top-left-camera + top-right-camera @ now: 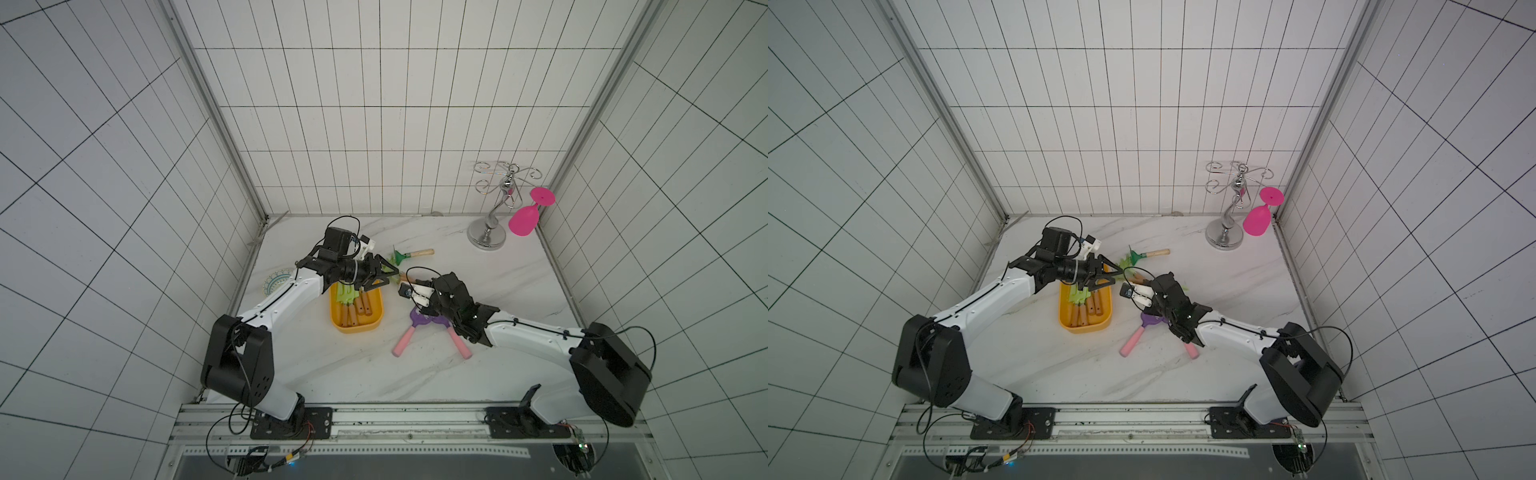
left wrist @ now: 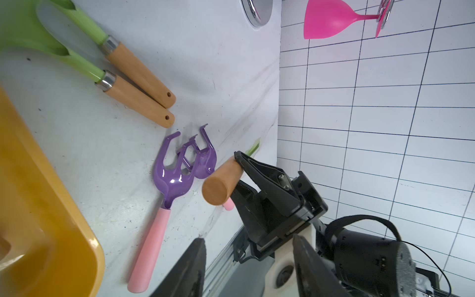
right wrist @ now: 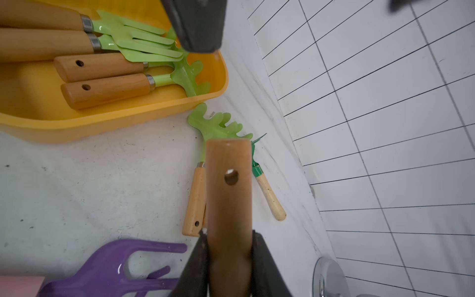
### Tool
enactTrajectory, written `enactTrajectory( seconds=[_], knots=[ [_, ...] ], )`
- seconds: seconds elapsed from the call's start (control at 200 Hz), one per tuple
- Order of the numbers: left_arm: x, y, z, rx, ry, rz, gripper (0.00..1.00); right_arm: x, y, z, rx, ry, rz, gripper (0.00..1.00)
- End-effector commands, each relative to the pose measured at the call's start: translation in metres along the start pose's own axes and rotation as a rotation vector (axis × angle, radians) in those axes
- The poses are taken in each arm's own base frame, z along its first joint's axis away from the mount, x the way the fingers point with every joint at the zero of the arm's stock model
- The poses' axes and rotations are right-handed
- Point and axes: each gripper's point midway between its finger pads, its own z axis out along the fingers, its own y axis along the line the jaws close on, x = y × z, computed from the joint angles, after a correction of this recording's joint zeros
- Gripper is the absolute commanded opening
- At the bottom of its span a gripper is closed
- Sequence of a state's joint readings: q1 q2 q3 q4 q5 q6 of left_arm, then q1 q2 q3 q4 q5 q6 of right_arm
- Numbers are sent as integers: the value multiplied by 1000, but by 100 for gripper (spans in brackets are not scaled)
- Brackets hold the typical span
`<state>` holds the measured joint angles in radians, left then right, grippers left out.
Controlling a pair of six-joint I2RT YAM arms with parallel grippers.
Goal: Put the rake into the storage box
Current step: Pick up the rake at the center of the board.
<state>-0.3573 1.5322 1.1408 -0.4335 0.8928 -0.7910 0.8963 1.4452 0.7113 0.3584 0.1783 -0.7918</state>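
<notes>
Wooden-handled rake, raised off the table, handle clamped in the right gripper, beside shallow yellow-orange storage box, lidless, flat, holding several green rakes lengthwise

Your storage box is glossy yellow plastic. The rake has a smooth, matt wooden handle. The purple rakes have glossy heads and matt pink handles. The stand is polished metal, and the worktop is smooth and marble-veined.
</notes>
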Motion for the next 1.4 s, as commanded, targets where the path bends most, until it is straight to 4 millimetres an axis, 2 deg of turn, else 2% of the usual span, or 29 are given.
enactTrajectory(
  seconds=[0.0,0.08,0.19,0.385,0.54,0.74,0.944,1.044,1.119,1.309,1.394],
  knots=[
    [19,-6,8,46,79,-29,56,-22,-30,-14,174,-83,-40,15],
    [31,5,16,18,112,-57,56,-27,-28,-15,182,-99,-57,15],
    [30,20,20,-21,101,-93,56,-35,-27,-16,222,-116,-103,14],
    [11,20,21,-54,18,-90,57,-44,-14,-10,272,-112,-173,13],
    [-2,11,21,-29,-30,-87,57,-45,-5,-5,285,-107,-188,12],
    [5,18,24,-31,25,-90,54,-50,-10,-10,316,-138,-186,12],
    [12,27,23,-57,48,-80,47,-50,-5,-8,316,-137,-206,11],
    [13,29,25,-59,56,-82,35,-52,-3,-7,309,-141,-209,11],
    [12,28,24,-54,56,-75,22,-51,0,-4,300,-136,-213,11],
    [17,27,25,-38,80,-67,11,-54,-1,0,305,-135,-208,12],
    [19,29,25,-37,88,-68,5,-55,-1,3,303,-131,-197,18]
  ],
)
